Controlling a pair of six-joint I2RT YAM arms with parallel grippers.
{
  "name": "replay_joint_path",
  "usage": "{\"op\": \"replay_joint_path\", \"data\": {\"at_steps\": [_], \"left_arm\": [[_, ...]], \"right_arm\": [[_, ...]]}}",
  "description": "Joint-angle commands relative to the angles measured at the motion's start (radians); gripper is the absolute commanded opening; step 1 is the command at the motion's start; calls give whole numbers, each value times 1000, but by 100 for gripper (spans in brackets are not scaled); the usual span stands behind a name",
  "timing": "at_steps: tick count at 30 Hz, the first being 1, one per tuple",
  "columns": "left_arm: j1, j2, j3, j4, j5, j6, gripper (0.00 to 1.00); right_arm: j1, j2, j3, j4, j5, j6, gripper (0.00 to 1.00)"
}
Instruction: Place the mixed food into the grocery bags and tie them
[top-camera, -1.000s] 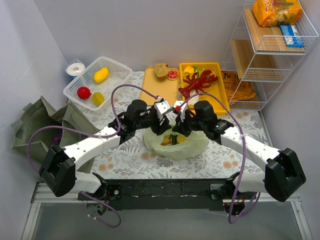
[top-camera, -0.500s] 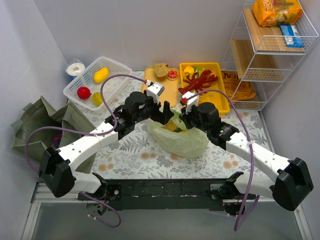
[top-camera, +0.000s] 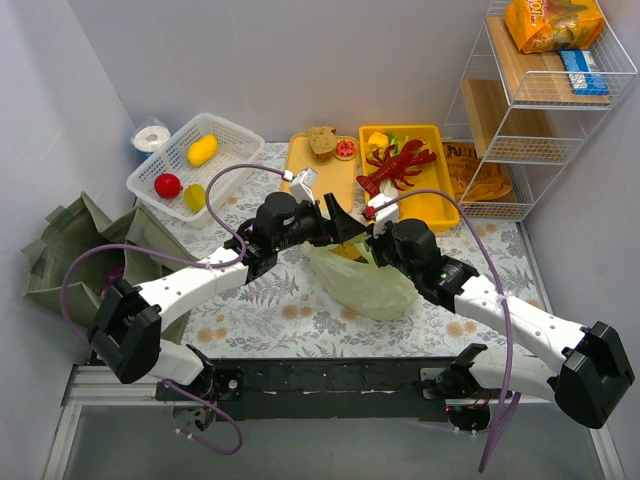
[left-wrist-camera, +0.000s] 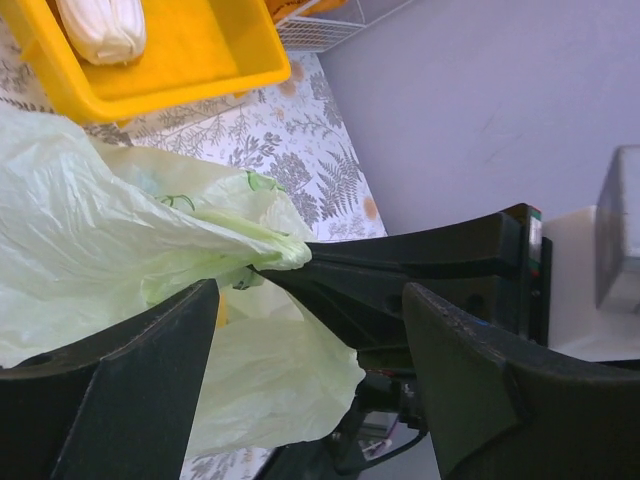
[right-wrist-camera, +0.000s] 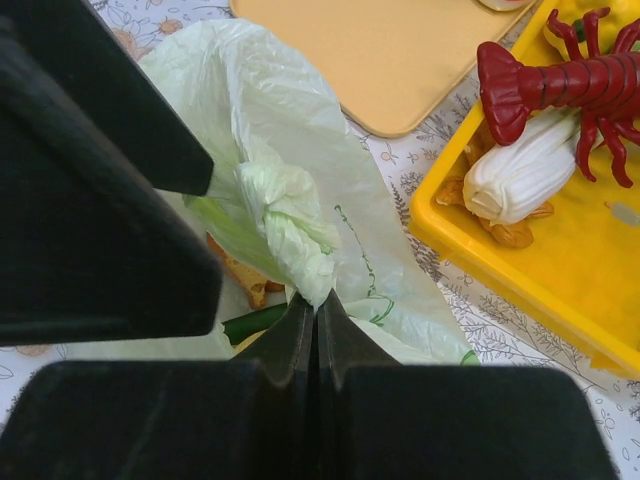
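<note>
The pale-green grocery bag (top-camera: 367, 284) lies on the table's middle, its twisted handle (right-wrist-camera: 285, 225) pinched in my shut right gripper (right-wrist-camera: 317, 305). Bread (right-wrist-camera: 238, 270) and a green pepper (right-wrist-camera: 255, 322) show through the bag's mouth. My left gripper (left-wrist-camera: 310, 300) is open, its fingers (left-wrist-camera: 120, 385) standing wide on either side of the right gripper's tip and the handle (left-wrist-camera: 270, 250), not pressing them. From above, the left gripper (top-camera: 343, 222) and right gripper (top-camera: 360, 243) meet over the bag's far end. A red lobster (top-camera: 398, 164) and a white piece (right-wrist-camera: 520, 180) lie in the yellow tray (top-camera: 437, 196). The olive tote (top-camera: 62, 250) lies at the far left.
An orange tray (top-camera: 312, 185) holds a bread bun (top-camera: 321, 141) and a red slice. A white basket (top-camera: 228, 130) with toy fruit stands at the back left. A wire shelf (top-camera: 530, 110) with snack packets fills the right side. Purple cables loop off both arms.
My left gripper opened wider. Both grippers shifted toward the trays, and the right one drew the bag's handle out, tipping the bag over.
</note>
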Motion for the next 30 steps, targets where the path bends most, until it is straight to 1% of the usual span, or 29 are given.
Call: {"op": "replay_joint_path", "data": {"at_steps": [1,3,8,12,17,18,19,25,26,28,30], "left_arm": [[1,17,-26,101,45,-146,73],[1,28,-46,138,53,-184,73],[1,81,-60,187,35,-209,71],[1,120,-60,231,31,-227,67],[1,164,-34,222,51,-227,61],[1,175,-34,225,56,-230,59],[1,180,-37,236,64,-236,54],[1,209,-51,300,96,-264,40],[1,212,-51,306,106,-270,34],[1,217,-54,317,111,-267,28],[1,215,-55,319,108,-260,18]], "right_arm": [[10,-42,-9,64,34,15,1],[14,-45,-20,76,32,13,1],[32,-59,-43,105,26,-4,1],[47,-68,-55,119,23,-25,1],[67,-81,-70,139,55,-41,1],[70,-81,-72,142,55,-44,1],[72,-82,-73,142,58,-48,1],[86,-75,-81,148,49,-65,1],[86,-75,-83,148,43,-65,1],[86,-68,-81,145,35,-68,1],[87,-67,-78,139,21,-68,1]]}}
